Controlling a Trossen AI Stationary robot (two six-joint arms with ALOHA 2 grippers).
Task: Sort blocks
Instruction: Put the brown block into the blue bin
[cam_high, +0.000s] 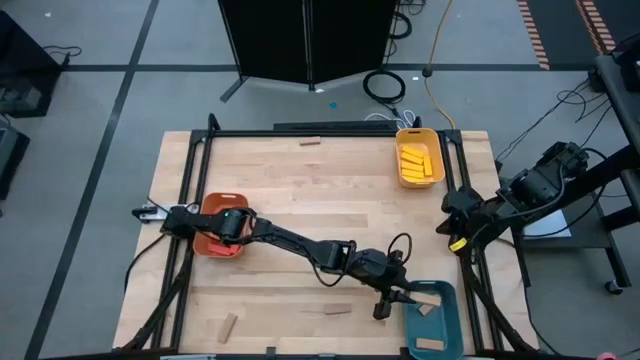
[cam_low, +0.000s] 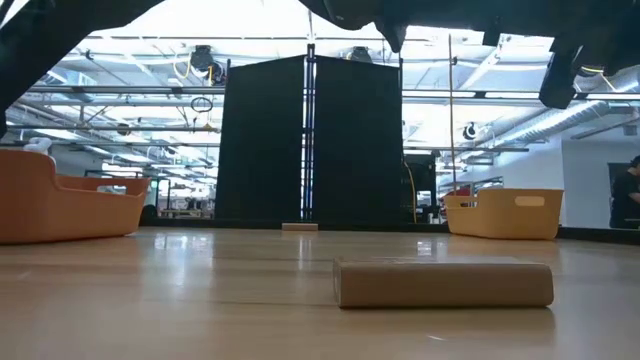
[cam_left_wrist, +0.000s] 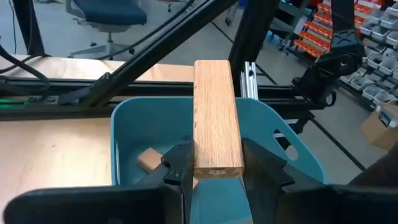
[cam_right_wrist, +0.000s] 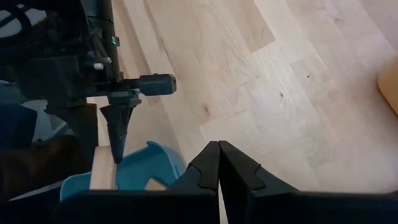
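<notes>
A tan wooden block (cam_left_wrist: 216, 112) is held by my left gripper (cam_left_wrist: 217, 157) over the teal tray (cam_left_wrist: 127, 134), at the table's near right (cam_high: 432, 318). My left gripper (cam_high: 396, 298) reaches there from the table's left. Another tan block (cam_left_wrist: 149, 160) lies in the tray. Loose tan blocks lie flat on the table (cam_high: 230, 325) (cam_high: 310, 141) (cam_low: 443, 283). Yellow blocks (cam_high: 417, 161) lie in the yellow tray (cam_high: 400, 135). My right gripper (cam_right_wrist: 219, 152) hovers shut at the table's right edge (cam_high: 452, 225), holding nothing. My left gripper pinches the tan block's near end (cam_left_wrist: 217, 163) between its two fingers (cam_left_wrist: 180, 158), one on each long narrow side. The fingers come nearly level from the table's left and lie along the block. The block juts out past them, lifted clear above the teal tray.
An orange tray (cam_high: 222, 228) sits at the table's left under my left arm. A black frame (cam_high: 200, 150) borders the table. Bare wood lies in the table's middle (cam_high: 320, 200). A dark panel (cam_low: 310, 140) stands beyond the far edge.
</notes>
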